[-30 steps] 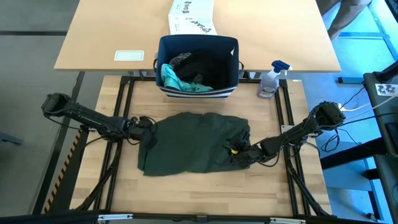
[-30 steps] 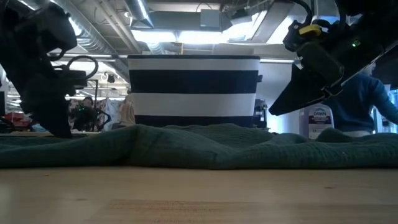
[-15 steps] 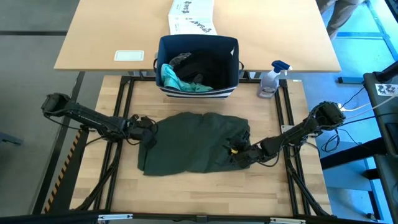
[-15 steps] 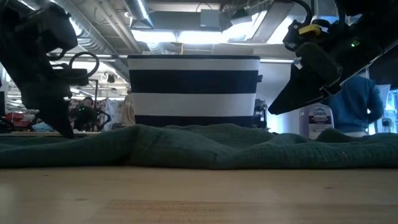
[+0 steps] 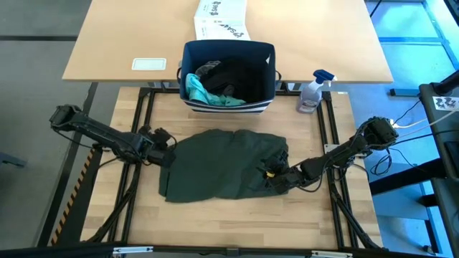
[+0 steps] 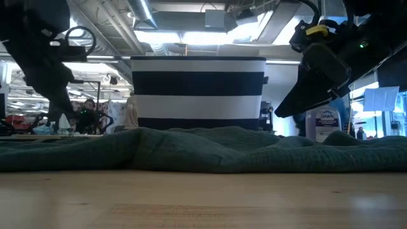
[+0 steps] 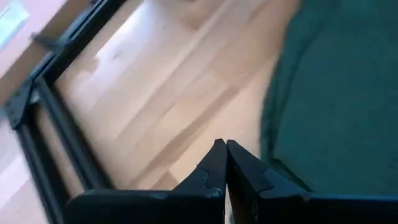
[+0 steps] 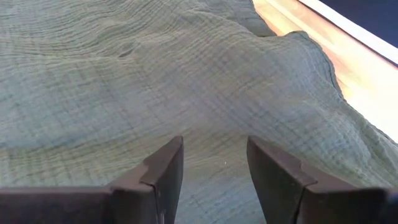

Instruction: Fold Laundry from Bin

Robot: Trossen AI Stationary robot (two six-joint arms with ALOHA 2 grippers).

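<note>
Handling soft, limp olive-green piece (image 5: 226, 165): left gripper (image 5: 166, 147) pressed together empty beside its edge; right gripper (image 8: 211, 165) spread over it; best pinched at corners.

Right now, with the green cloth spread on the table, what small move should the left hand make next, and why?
Probably open and ease back onto the edge of the green cloth. The left hand is shut with nothing between its fingers and sits over bare wood just off the cloth, so it seems to have missed. The right hand is open over the cloth's other side.
</note>
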